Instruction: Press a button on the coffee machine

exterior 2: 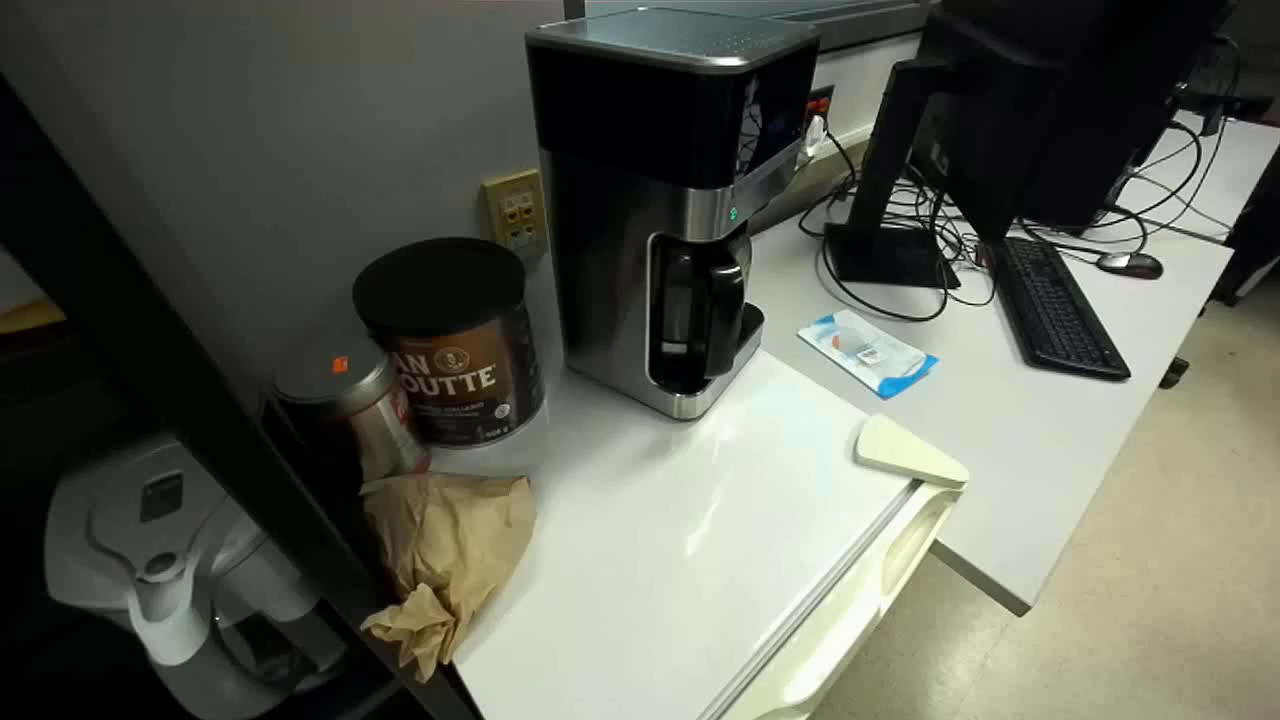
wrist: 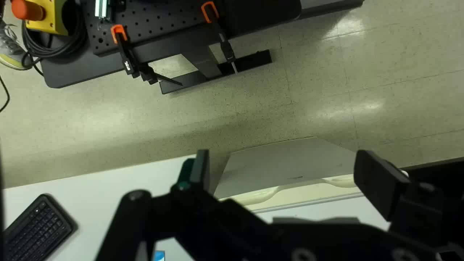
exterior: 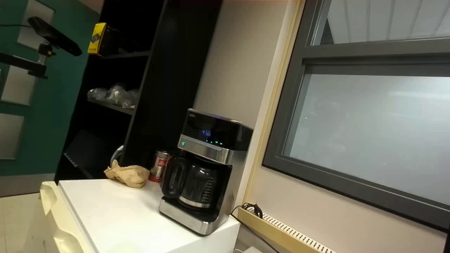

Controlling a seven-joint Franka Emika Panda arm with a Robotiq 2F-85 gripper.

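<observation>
The coffee machine [exterior: 207, 147] is boxy, black and silver, and stands upright on a white cabinet top. Its dark front panel has a lit bluish display [exterior: 206, 133] and small green lights, one of them at the left end of the silver strip [exterior: 182, 143]. A glass carafe [exterior: 198, 184] with a black handle sits inside it. The machine also shows from its side in an exterior view [exterior 2: 640, 250]. My gripper [wrist: 282, 166] is open and empty in the wrist view, with cabinet and floor below it. The machine is not in the wrist view, and my gripper is in neither exterior view.
The white cabinet top [exterior 2: 640, 580] also holds a crumpled paper bag [exterior 2: 460, 540], a silver-red can [exterior 2: 340, 390] and a dark coffee tub [exterior 2: 450, 350]. A tall black shelf [exterior: 168, 88] stands beside it. A desk with a monitor and keyboard [exterior 2: 1055, 305] adjoins.
</observation>
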